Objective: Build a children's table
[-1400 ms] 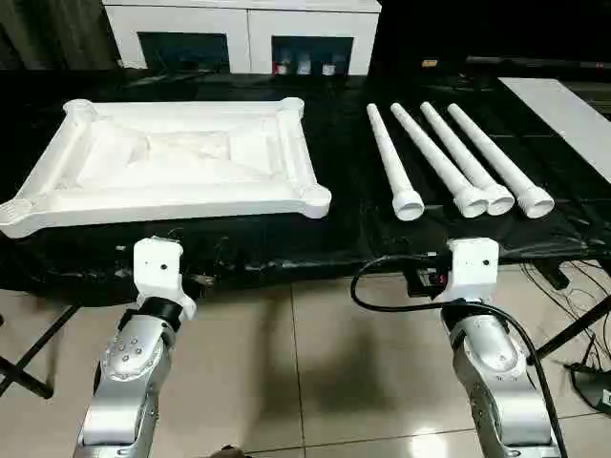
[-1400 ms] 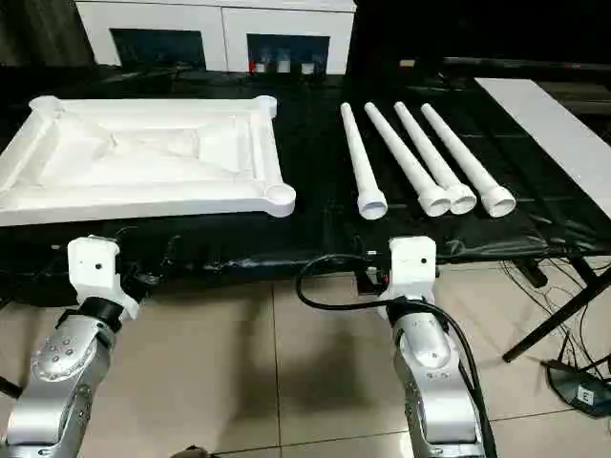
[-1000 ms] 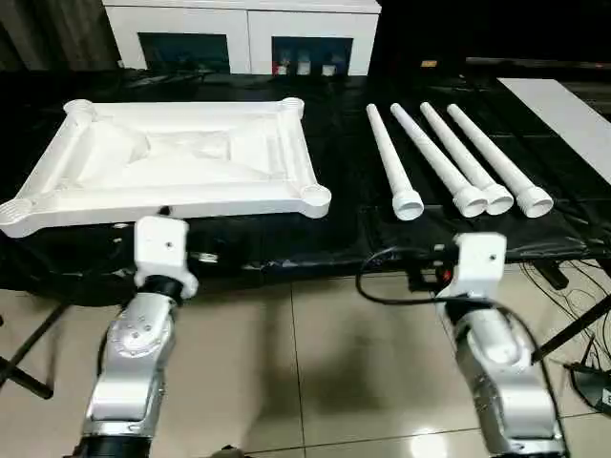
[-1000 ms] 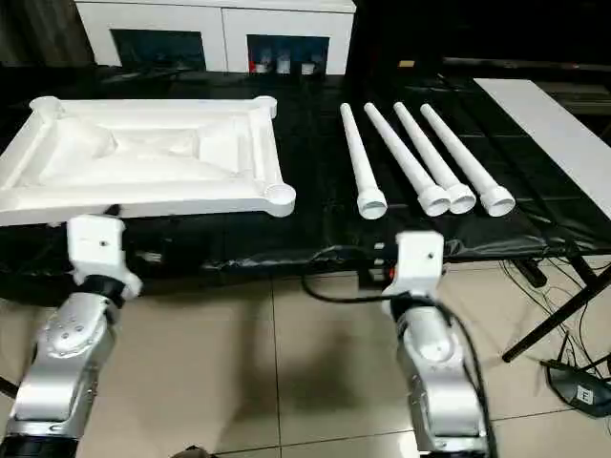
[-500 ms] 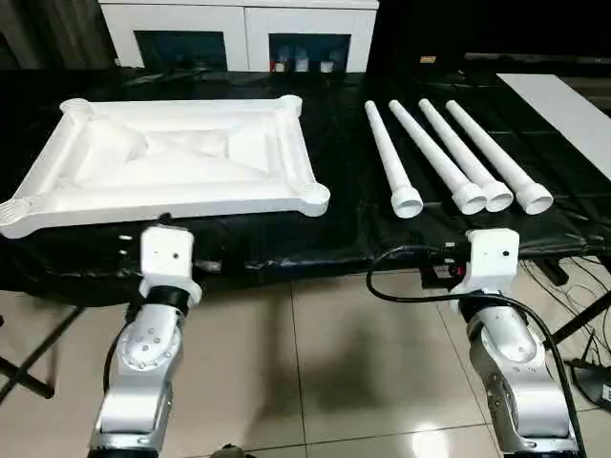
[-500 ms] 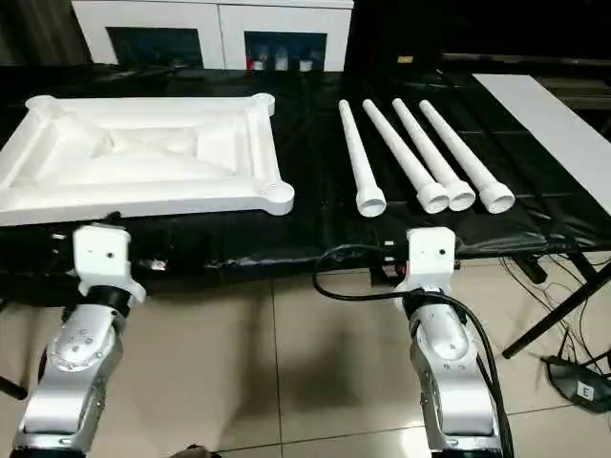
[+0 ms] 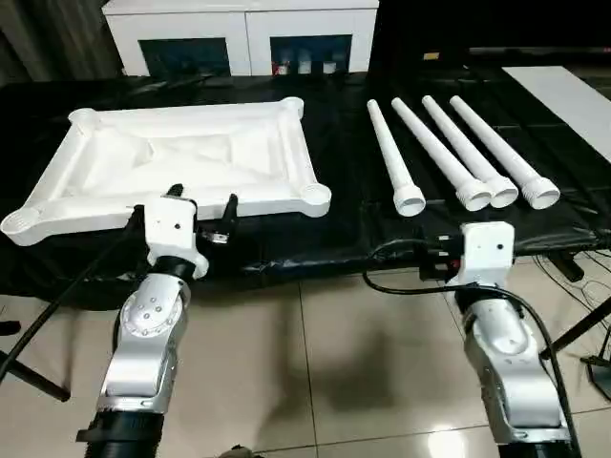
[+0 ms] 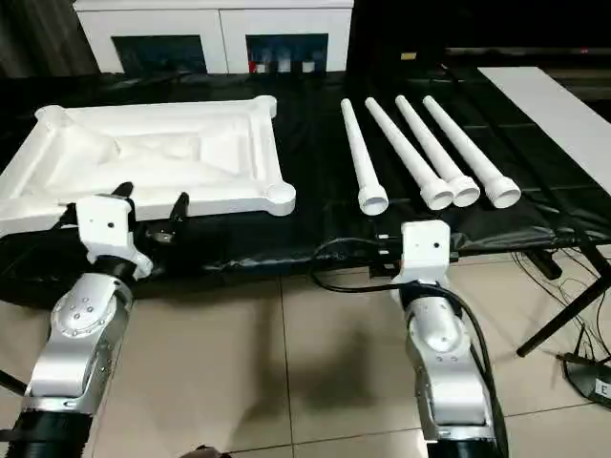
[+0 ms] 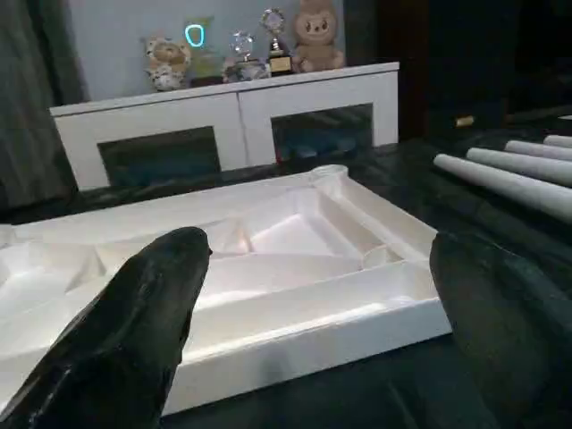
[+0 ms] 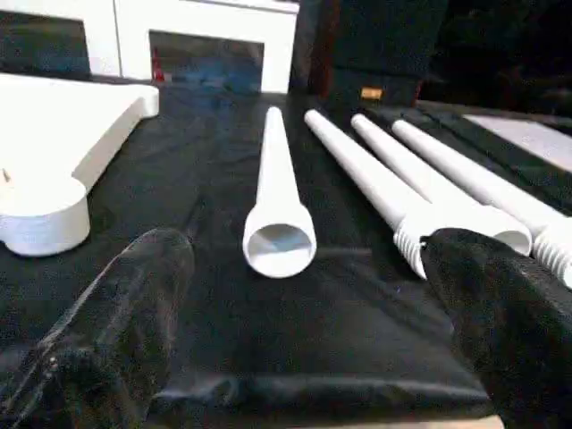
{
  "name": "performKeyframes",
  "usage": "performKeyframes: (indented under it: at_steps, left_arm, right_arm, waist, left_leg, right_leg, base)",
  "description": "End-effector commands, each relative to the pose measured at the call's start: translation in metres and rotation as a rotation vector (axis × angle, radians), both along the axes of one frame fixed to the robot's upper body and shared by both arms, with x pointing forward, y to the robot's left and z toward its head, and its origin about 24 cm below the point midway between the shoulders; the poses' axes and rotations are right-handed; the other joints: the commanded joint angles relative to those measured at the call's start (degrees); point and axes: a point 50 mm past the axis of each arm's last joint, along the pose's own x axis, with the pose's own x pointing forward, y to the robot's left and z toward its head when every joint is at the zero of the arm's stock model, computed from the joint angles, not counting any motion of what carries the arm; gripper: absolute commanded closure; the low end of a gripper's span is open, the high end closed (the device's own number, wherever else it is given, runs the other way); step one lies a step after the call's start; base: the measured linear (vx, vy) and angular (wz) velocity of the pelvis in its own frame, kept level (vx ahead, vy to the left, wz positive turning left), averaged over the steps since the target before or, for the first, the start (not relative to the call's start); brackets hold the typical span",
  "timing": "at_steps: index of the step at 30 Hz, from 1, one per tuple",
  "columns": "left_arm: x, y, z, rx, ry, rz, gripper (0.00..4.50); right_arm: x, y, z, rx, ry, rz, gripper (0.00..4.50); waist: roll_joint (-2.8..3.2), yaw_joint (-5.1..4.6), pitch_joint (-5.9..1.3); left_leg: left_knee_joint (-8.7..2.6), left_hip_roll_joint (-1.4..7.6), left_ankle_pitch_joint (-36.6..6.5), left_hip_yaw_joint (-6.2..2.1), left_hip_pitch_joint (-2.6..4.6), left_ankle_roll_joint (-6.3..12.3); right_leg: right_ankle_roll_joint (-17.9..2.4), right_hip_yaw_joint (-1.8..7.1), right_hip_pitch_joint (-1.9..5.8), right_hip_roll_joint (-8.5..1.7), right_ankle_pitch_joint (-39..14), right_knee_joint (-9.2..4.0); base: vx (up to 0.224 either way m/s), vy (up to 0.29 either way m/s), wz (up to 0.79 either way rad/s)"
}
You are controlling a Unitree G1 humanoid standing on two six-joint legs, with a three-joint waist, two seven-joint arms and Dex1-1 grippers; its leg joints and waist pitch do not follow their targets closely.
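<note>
While nothing is held yet, step reads as opening reach: left pincer [image 7: 181, 205] wide at near rim of upturned tabletop [image 7: 181, 157]; right pincer [image 10: 299, 295] wide, facing four legs [image 7: 458, 153] on black table [image 7: 344, 224]. Next move likely: grab nearest leg, aim at corner socket [image 7: 314, 195].

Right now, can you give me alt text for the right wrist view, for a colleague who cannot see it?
The right end effector is open and empty, its two black fingers framing the wide open end of the nearest leg on the black table cover. Three more legs lie beside it, and a corner socket of the tabletop sits to one side.
</note>
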Motion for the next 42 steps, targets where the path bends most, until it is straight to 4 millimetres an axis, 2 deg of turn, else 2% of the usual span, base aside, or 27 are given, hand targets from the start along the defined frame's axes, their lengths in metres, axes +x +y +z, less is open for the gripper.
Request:
performKeyframes:
  at_steps: [1,7,8,13,15,16,18,19,20,21,22,23,24,25,26,27,28,29,30,33,35,36,37,38,40,41,42]
  left_arm:
    - [0.004,-0.001,0.004,0.054,0.001,-0.011,0.08]
    - [0.01,-0.008,0.012,0.08,-0.016,-0.053,0.08]
    - [0.01,-0.008,0.011,0.074,-0.009,-0.052,0.08]
    - [0.009,-0.011,0.006,0.041,0.007,-0.049,0.08]
    - [0.01,-0.011,0.005,0.033,0.013,-0.047,0.08]
    - [0.01,-0.01,0.003,0.033,0.018,-0.039,0.08]
    - [0.01,-0.008,0.001,0.037,0.022,-0.028,0.08]
    - [0.01,-0.006,0.001,0.031,0.021,-0.016,0.08]
    - [0.009,-0.005,0.002,0.026,0.02,-0.008,0.08]
    - [0.009,-0.004,0.003,0.028,0.017,-0.005,0.08]
    - [0.008,-0.004,0.003,0.028,0.013,-0.002,0.08]
    - [0.008,-0.003,0.004,0.028,0.011,-0.001,0.08]
    - [0.008,-0.004,0.004,0.028,0.011,-0.002,0.08]
    - [0.008,-0.004,0.004,0.028,0.01,-0.008,0.08]
    - [0.008,-0.004,0.004,0.028,0.01,-0.008,0.08]
    - [0.008,-0.005,0.004,0.028,0.01,-0.011,0.08]
    - [0.009,-0.005,0.004,0.026,0.011,-0.016,0.08]
    - [0.009,-0.007,0.003,0.027,0.016,-0.026,0.08]
    - [0.009,-0.007,0.002,0.025,0.018,-0.03,0.08]
    - [0.007,-0.01,-0.002,0.025,0.03,-0.039,0.08]
    - [0.006,-0.01,-0.004,0.019,0.036,-0.043,0.08]
    - [0.005,-0.011,-0.004,0.019,0.037,-0.043,0.08]
    - [0.005,-0.011,-0.006,0.023,0.041,-0.046,0.08]
    - [0.004,-0.011,-0.007,0.022,0.046,-0.051,0.08]
    - [0.003,-0.013,-0.009,0.02,0.051,-0.058,0.08]
    - [0.003,-0.013,-0.01,0.018,0.053,-0.062,0.08]
    - [0.003,-0.014,-0.01,0.02,0.053,-0.065,0.08]
  right_arm:
    - [0.005,-0.003,0.011,-0.003,-0.046,0.003,0.03]
    - [0.007,-0.01,0.011,-0.027,-0.044,0.008,0.03]
    - [0.007,-0.011,0.011,-0.029,-0.044,0.005,0.03]
    - [0.006,-0.012,0.013,-0.029,-0.05,0.001,0.03]
    - [0.007,-0.013,0.015,-0.029,-0.052,0.0,0.03]
    - [0.007,-0.013,0.015,-0.033,-0.052,0.002,0.03]
    - [0.007,-0.012,0.015,-0.036,-0.052,0.005,0.03]
    - [0.007,-0.011,0.016,-0.037,-0.054,0.01,0.03]
    - [0.007,-0.011,0.016,-0.038,-0.056,0.014,0.03]
    - [0.008,-0.011,0.017,-0.036,-0.056,0.016,0.03]
    - [0.009,-0.011,0.016,-0.036,-0.053,0.016,0.03]
    - [0.01,-0.01,0.015,-0.032,-0.049,0.019,0.03]
    - [0.011,-0.009,0.015,-0.03,-0.05,0.023,0.03]
    - [0.012,-0.009,0.017,-0.021,-0.057,0.022,0.03]
    - [0.012,-0.009,0.017,-0.021,-0.057,0.022,0.03]
    - [0.013,-0.009,0.017,-0.011,-0.059,0.018,0.03]
    - [0.013,-0.01,0.017,-0.002,-0.056,0.011,0.03]
    - [0.014,-0.012,0.016,0.004,-0.045,-0.001,0.03]
    - [0.014,-0.013,0.016,0.005,-0.044,-0.004,0.03]
    - [0.013,-0.015,0.015,0.003,-0.047,-0.016,0.03]
    - [0.012,-0.016,0.011,0.004,-0.024,-0.036,0.03]
    - [0.012,-0.016,0.011,0.01,-0.022,-0.038,0.03]
    - [0.01,-0.016,0.011,0.02,-0.022,-0.04,0.03]
    - [0.009,-0.016,0.01,0.034,-0.024,-0.042,0.03]
    - [0.008,-0.017,0.01,0.043,-0.025,-0.044,0.03]
    - [0.007,-0.018,0.01,0.041,-0.025,-0.044,0.03]
    - [0.007,-0.019,0.009,0.035,-0.023,-0.044,0.03]
  waist:
    - [-0.13,-0.1,-3.0]
    - [0.0,-0.32,-2.76]
    - [0.15,0.38,-2.78]
    - [1.03,-1.33,-4.61]
    - [1.9,-2.44,-4.69]
    - [1.93,-3.55,-4.7]
    - [1.46,-4.63,-4.9]
    - [0.93,-4.05,-4.16]
    - [-2.37,-3.31,-3.41]
    - [-4.42,0.8,-1.72]
    - [-4.43,0.27,-1.64]
    - [-4.32,0.9,-2.12]
    - [-3.96,0.93,-2.18]
    - [-1.04,0.64,-2.71]
    - [-1.04,0.64,-2.71]
    - [2.32,0.27,-3.83]
    - [2.69,-1.49,-3.34]
    - [3.0,-3.34,-5.1]
    - [2.9,-3.11,-5.43]
    - [0.28,-2.49,-3.92]
    - [-3.98,-1.48,-3.22]
    - [-5.04,0.02,-2.96]
    - [-3.78,0.55,-3.98]
    - [-3.1,1.71,-3.17]
    - [-1.55,1.69,-2.1]
    - [-0.37,0.23,-1.69]
    - [-0.23,-1.61,-0.47]
  left_leg:
    - [-5.51,0.82,-26.39,0.63,2.84,0.46]
    - [-6.58,0.29,-28.25,1.37,4.93,3.38]
    - [-6.66,-0.67,-22.19,0.93,1.65,7.46]
    - [-3.39,-2.47,2.15,-1.4,1.41,24.94]
    - [-2.21,-2.72,15.08,-5.62,5.17,34.91]
    - [-1.86,-1.04,15.66,-10.16,10.23,40.22]
    - [-2.53,2.35,17.59,-15.19,12.28,44.15]
    - [-3.15,2.7,17.0,-16.51,10.97,42.23]
    - [-2.57,-1.83,7.8,-14.24,5.6,30.42]
    - [5.82,-7.45,-7.36,-5.86,-2.03,21.11]
    - [8.03,-5.62,-8.75,-5.25,-2.68,17.98]
    - [8.12,-5.13,-4.94,-4.08,-3.22,11.59]
    - [6.16,-4.49,-3.44,-2.88,-2.18,9.15]
    - [1.98,-2.39,-1.67,-2.25,0.1,7.96]
    - [1.98,-2.39,-1.67,-2.25,0.1,7.96]
    - [-2.9,1.59,1.88,-3.09,3.52,8.7]
    - [-4.34,4.3,-2.03,-6.5,6.24,14.15]
    - [-4.07,7.97,-5.59,-10.81,12.06,23.22]
    - [-3.24,7.91,-2.58,-11.21,12.26,26.07]
    - [-4.3,5.05,3.61,-5.64,7.68,28.63]
    - [-1.88,-2.09,-11.96,-0.85,3.07,20.57]
    - [2.68,-4.72,-14.81,0.39,1.91,17.13]
    - [5.36,-4.04,-11.42,-0.65,2.37,10.04]
    - [5.66,-3.97,-9.63,-1.26,1.61,5.22]
    - [1.51,-2.35,-10.43,-1.44,3.66,-0.46]
    - [-3.4,1.15,-15.56,-1.36,8.73,-2.74]
    - [-6.43,4.85,-24.2,-2.9,10.37,-3.17]
  right_leg:
    - [-9.64,-0.73,1.91,0.06,-16.28,-5.31]
    - [-10.76,-1.12,3.88,0.13,-23.22,-7.5]
    - [-9.43,-2.38,6.25,-0.94,-22.49,-8.16]
    - [-12.38,-7.13,9.05,0.01,-4.42,-7.27]
    - [-10.03,-9.08,7.06,3.11,-3.77,-4.15]
    - [-7.81,-8.52,1.75,3.64,-9.27,-0.29]
    - [-3.75,-6.24,-1.8,2.24,-14.27,3.85]
    - [-1.39,-3.35,-2.78,0.38,-13.04,4.77]
    - [-0.05,1.81,1.54,-2.66,-5.74,-1.04]
    - [7.52,5.47,8.27,-8.35,-6.23,-8.17]
    - [9.89,4.84,9.1,-10.97,-9.91,-8.48]
    - [12.55,0.06,8.98,-8.7,-9.21,-7.31]
    - [7.71,-1.12,9.29,-7.56,-10.59,-7.95]
    - [-2.33,-1.02,9.6,-5.15,-14.76,-8.13]
    - [-2.33,-1.02,9.6,-5.15,-14.76,-8.13]
    - [-8.59,-4.68,9.67,-1.1,-9.26,-5.8]
    - [-7.98,-5.91,5.85,1.27,-7.45,-1.57]
    - [-6.62,-5.23,-0.63,1.6,-10.41,4.89]
    - [-5.02,-4.71,-1.94,1.28,-9.95,6.29]
    - [0.4,-2.78,-4.26,0.04,1.82,6.15]
    - [-2.2,1.51,0.62,-3.27,1.43,-3.37]
    - [-1.42,4.34,2.57,-5.87,-13.47,-6.59]
    - [-9.84,8.64,4.72,-7.44,-26.65,-7.16]
    - [-16.55,10.32,5.61,-5.21,-28.68,-7.02]
    - [-18.01,9.35,3.86,0.74,-22.26,-6.13]
    - [-12.69,5.27,-1.44,5.32,-17.41,-3.52]
    - [-10.54,2.64,-4.46,5.17,-18.79,0.29]
  base:
    - [0.0,0.0,0.0]
    - [0.021,0.002,0.01]
    - [0.073,0.011,0.07]
    - [0.117,0.027,0.41]
    - [0.139,0.02,0.49]
    - [0.116,-0.029,0.46]
    - [0.085,-0.082,0.43]
    - [0.021,-0.187,0.33]
    - [0.021,-0.187,0.33]
    - [0.04,-0.12,0.66]
    - [0.057,-0.074,0.52]
    - [0.057,-0.074,0.52]
    - [0.054,-0.063,0.26]
    - [0.067,-0.013,0.37]
    - [0.067,-0.013,0.37]
    - [0.133,0.059,0.17]
    - [0.163,0.075,0.05]
    - [0.163,0.075,0.05]
    - [0.132,0.055,0.07]
    - [0.078,0.032,0.05]
    - [0.075,-0.038,0.05]
    - [0.049,-0.082,0.07]
    - [0.0,0.0,0.0]
    - [0.062,-0.071,-0.09]
    - [0.06,-0.012,-0.46]
    - [0.028,0.034,-0.45]
    - [0.015,0.06,-0.48]
